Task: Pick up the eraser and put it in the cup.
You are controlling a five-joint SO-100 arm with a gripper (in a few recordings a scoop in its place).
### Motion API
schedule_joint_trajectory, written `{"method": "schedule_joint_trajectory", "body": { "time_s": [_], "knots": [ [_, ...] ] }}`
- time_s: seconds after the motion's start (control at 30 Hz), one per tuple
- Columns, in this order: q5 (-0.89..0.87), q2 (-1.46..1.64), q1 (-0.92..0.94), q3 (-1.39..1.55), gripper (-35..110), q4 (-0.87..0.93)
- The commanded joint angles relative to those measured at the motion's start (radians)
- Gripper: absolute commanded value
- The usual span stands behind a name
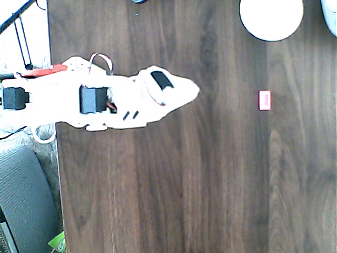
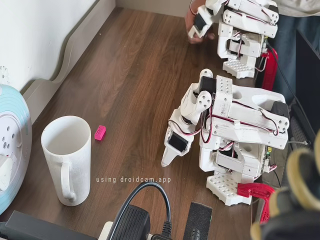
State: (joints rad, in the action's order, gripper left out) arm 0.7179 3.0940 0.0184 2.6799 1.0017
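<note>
The eraser (image 1: 265, 100) is a small pink-red flat block lying on the dark wooden table, right of centre in the overhead view. In the fixed view the eraser (image 2: 100, 132) lies just right of the cup. The cup (image 1: 251, 27) is a white circle at the top edge, up and slightly right of the eraser; in the fixed view the cup (image 2: 70, 172) is a tall white mug with a handle, upright and empty. My white gripper (image 1: 194, 91) hangs well left of the eraser, its fingers together and holding nothing. In the fixed view the gripper (image 2: 166, 161) points down at the table.
A bluish-white round object (image 2: 9, 150) stands left of the cup and shows at the corner (image 1: 330, 16) of the overhead view. A black power adapter (image 2: 134, 222) and cable sit at the near edge. A red clamp (image 2: 252, 191) holds my base. The table's edge (image 1: 52, 158) runs down the left.
</note>
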Motion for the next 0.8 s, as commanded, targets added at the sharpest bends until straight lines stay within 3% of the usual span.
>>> {"method": "schedule_joint_trajectory", "body": {
  "time_s": [0.0, 0.07, 0.13, 0.77],
  "knots": [
    [-0.224, -0.400, 0.081, -0.344, 2, -0.038],
    [-0.365, -0.861, 0.130, -0.618, 10, -0.003],
    [-0.407, -1.060, 0.143, -0.750, 13, 0.011],
    [-0.505, -1.614, 0.075, -1.154, 20, 0.054]
  ]
}}
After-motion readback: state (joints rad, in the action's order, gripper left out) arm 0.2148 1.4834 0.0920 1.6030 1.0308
